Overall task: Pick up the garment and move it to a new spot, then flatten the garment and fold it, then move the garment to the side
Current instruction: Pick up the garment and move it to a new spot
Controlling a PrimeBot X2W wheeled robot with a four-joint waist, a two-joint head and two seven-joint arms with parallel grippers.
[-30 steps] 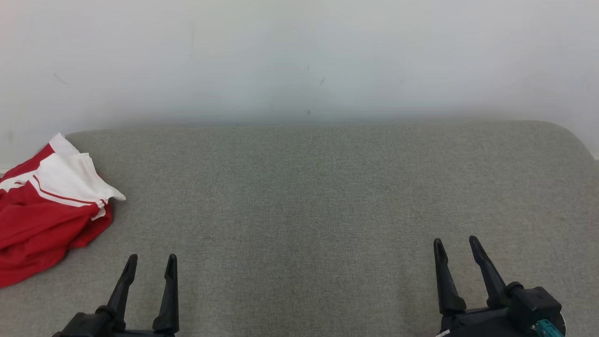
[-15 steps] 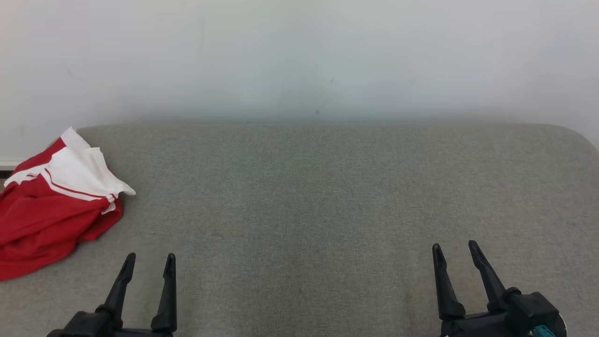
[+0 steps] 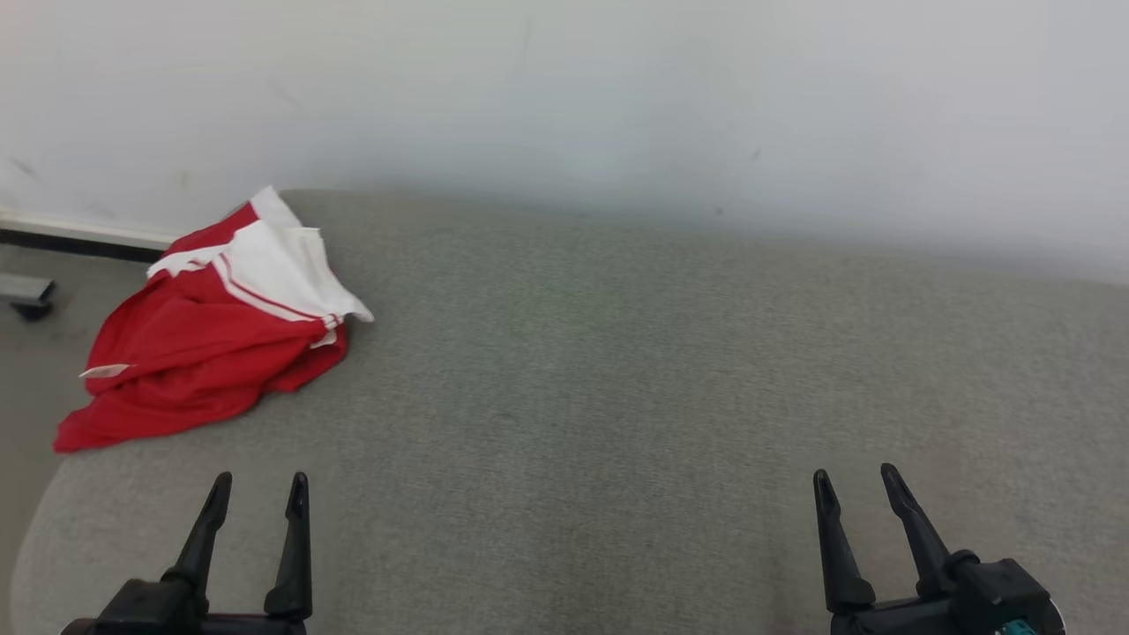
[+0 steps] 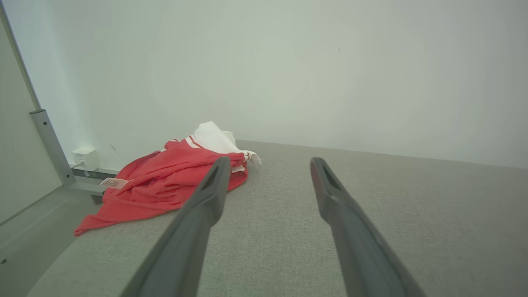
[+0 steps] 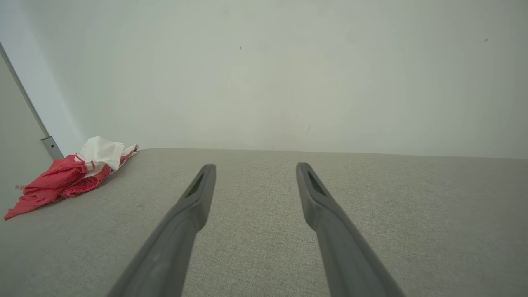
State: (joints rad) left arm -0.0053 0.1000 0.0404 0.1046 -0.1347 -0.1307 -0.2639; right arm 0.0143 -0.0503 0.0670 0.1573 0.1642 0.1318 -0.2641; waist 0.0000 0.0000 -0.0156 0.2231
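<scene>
Garment: a red-and-white garment (image 3: 203, 353), crumpled in a heap at the far left corner of the table, white panel uppermost on the far side. Its red hem trails out to the left edge and seems to hang slightly over it.
Label: a small pale label (image 3: 104, 371) pokes out of the red folds on the left-edge side.
Table: a grey cloth-covered table (image 3: 617, 370) with rounded corners, backed by a plain white wall (image 3: 564, 88). The middle looks like the natural place to spread the cloth out.
Left gripper: the left gripper (image 3: 260, 481) hovers well above the near edge, toward the near left corner. Its jaws are wide and hold nothing, and its fingers point at the far edge. The garment is ahead of it and a little to its left, well apart.
Right gripper: the right gripper (image 3: 854, 474) is over the near edge toward the right. Its jaws are wide and empty, and it is far from the cloth.
Why so: both look set in a ready pose, opened so either can close on fabric.
Stage: the pick-up has not begun, I'd say.
Next: the left arm is the nearer one. It would need to reach toward the far left corner and pinch a raised fold.
Risk: a shallow pinch could drag the heap off the left edge.
</scene>
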